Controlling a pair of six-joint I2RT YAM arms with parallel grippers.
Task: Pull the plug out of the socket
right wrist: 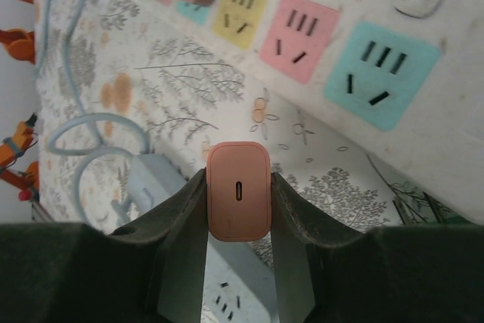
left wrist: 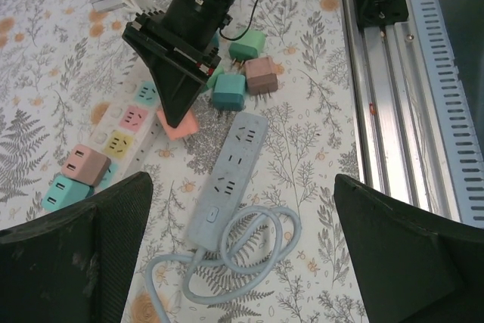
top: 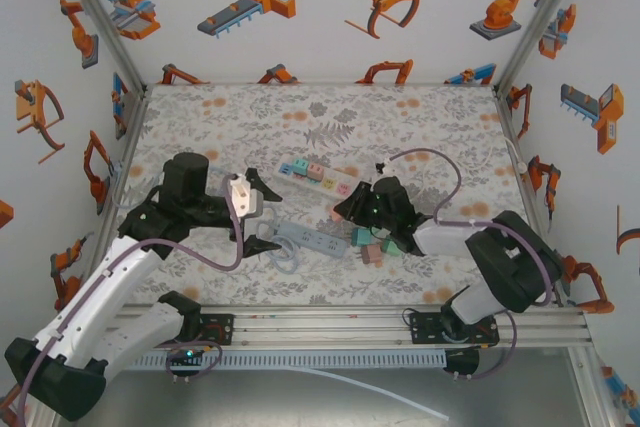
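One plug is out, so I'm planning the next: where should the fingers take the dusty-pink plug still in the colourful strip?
Probably best: grip the dusty-pink plug by its two faces toward the long edges of the strip, coming from above. It stands boxy and proud of the strip, and the teal plug crowds one end.

The salmon-pink, rounded plastic plug (right wrist: 239,191), a small slot in its end face, sits pinched in the right gripper (right wrist: 239,175). It is clear of the white power strip (right wrist: 454,138), whose teal, pink and yellow sockets lie bare just beside it.
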